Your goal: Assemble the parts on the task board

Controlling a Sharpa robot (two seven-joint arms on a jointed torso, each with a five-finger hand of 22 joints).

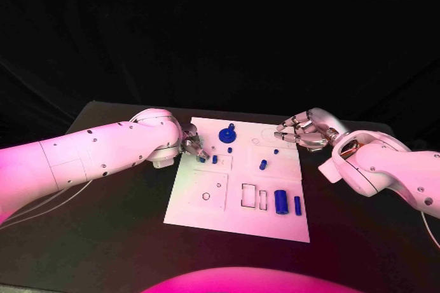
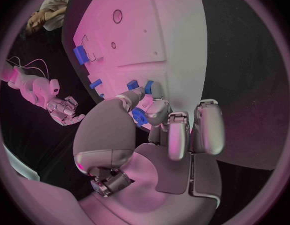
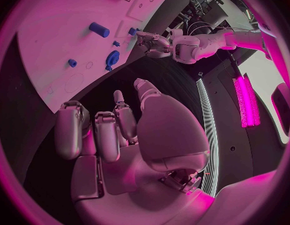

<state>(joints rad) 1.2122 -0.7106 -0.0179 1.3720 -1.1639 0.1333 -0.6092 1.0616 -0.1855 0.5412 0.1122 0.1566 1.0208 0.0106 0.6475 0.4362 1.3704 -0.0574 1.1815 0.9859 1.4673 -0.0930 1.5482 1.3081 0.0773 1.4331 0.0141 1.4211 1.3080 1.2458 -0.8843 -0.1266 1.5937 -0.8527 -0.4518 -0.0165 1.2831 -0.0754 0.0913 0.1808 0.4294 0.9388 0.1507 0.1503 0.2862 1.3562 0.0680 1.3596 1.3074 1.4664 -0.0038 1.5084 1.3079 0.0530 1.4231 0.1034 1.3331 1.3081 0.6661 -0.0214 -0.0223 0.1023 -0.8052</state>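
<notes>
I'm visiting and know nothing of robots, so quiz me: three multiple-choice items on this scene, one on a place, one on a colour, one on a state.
1. Where is the left hand?
A. at the task board's left edge
B. off the table
C. on the right arm

2. What colour are the parts?
A. yellow
B. blue
C. green

3. What is the right hand doing?
A. gripping a part
B. pressing the board
C. holding nothing, fingers apart

Answers:
1 A, its fingers reach over that edge.
2 B, the pieces show blue on white.
3 C, nothing lies in it.
</notes>
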